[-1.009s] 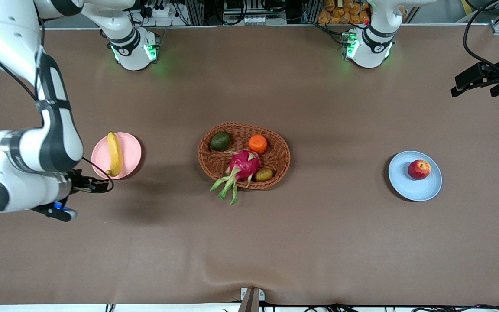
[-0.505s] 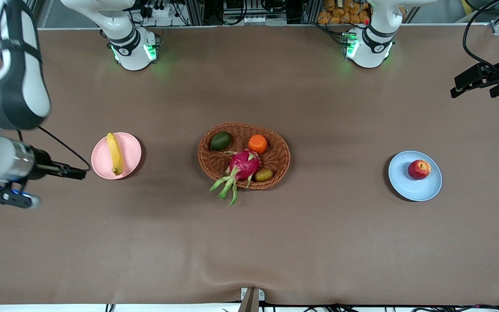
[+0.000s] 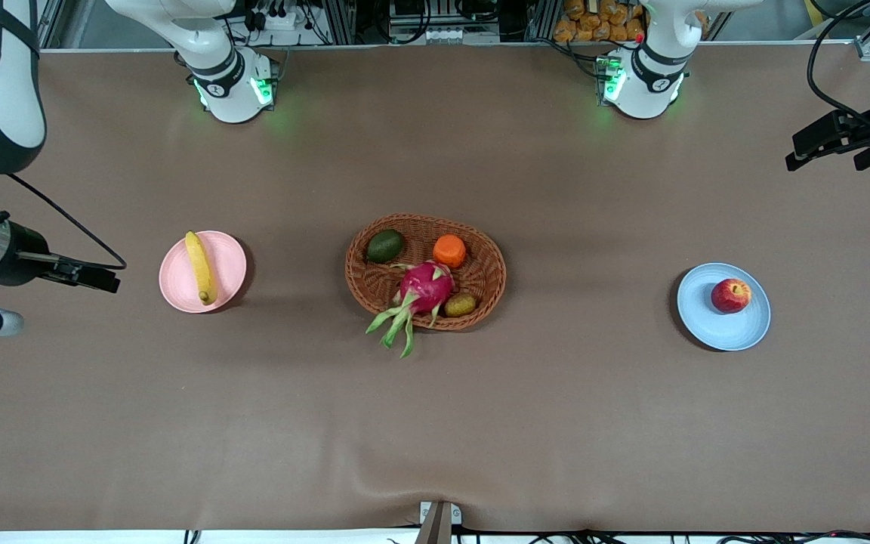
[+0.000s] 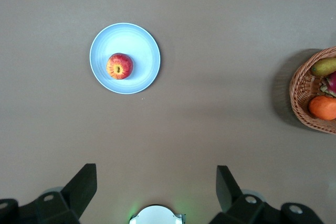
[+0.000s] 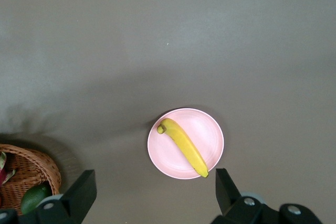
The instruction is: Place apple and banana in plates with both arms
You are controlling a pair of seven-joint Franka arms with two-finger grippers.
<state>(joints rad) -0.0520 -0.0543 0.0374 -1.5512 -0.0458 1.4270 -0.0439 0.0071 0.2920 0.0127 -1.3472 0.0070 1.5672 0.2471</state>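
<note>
Since a second ago my right arm has swung up and away from the pink plate (image 3: 232, 261), toward the right arm's end of the table, so the banana (image 3: 200, 267) now lies uncovered across that plate. My right gripper (image 5: 152, 190) hangs high over bare table near the plate, fingers spread wide and holding nothing. My left gripper (image 4: 156, 187) waits up over the left arm's end of the table, likewise spread and empty. The apple (image 3: 730, 295) sits on the blue plate (image 3: 699, 313), near the middle. Both fruits look placed, so I judge the job essentially finished.

Were I to lift them again: the apple seems firm, smooth and roundish, likely to roll, so I would close on its widest girth from above. The banana looks light and soft-skinned; it bruises easily, and I would take it gently across its middle, square to its length. The basket (image 3: 480, 264) of other fruit stays between the plates, untouched.
</note>
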